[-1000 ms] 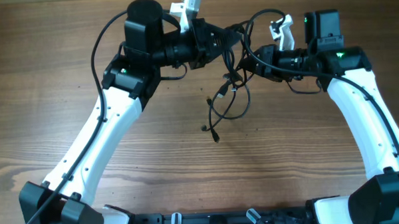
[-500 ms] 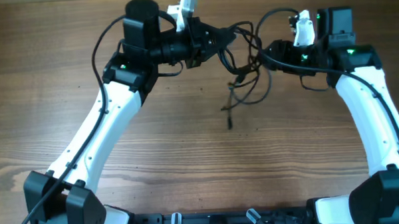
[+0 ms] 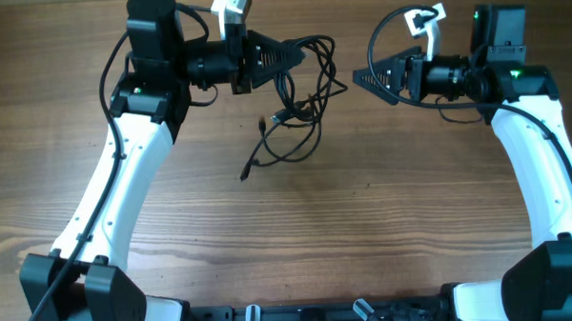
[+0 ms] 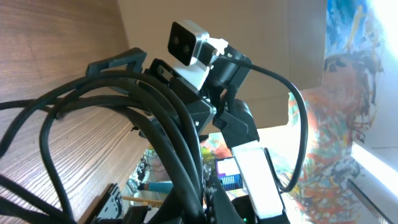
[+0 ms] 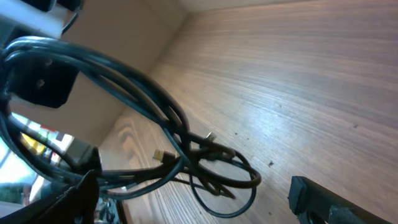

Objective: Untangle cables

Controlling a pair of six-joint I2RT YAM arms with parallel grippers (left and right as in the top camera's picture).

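The cables (image 3: 294, 122) are thin black cords bunched in loose loops. They hang from my left gripper (image 3: 287, 57) above the wooden table (image 3: 384, 233), and one plug end (image 3: 245, 174) trails to the lower left. In the left wrist view the cables (image 4: 168, 124) run as a thick bundle out of my left gripper (image 4: 199, 211), which is shut on them. My right gripper (image 3: 359, 77) stands open to the right of the bundle and apart from it. The right wrist view has the cables (image 5: 155, 112) looping ahead of the wide-open right gripper (image 5: 196, 202), with nothing between its fingers.
Both white arms rise from bases (image 3: 81, 292) at the near corners of the table. A black rail (image 3: 301, 317) runs along the front edge. Thicker black wires fixed to the arms (image 3: 386, 28) arc above the right wrist.
My right gripper has opened, let go of the cables and pulled back to the right. The left arm has swung left, carrying the bundle, which now hangs further left.
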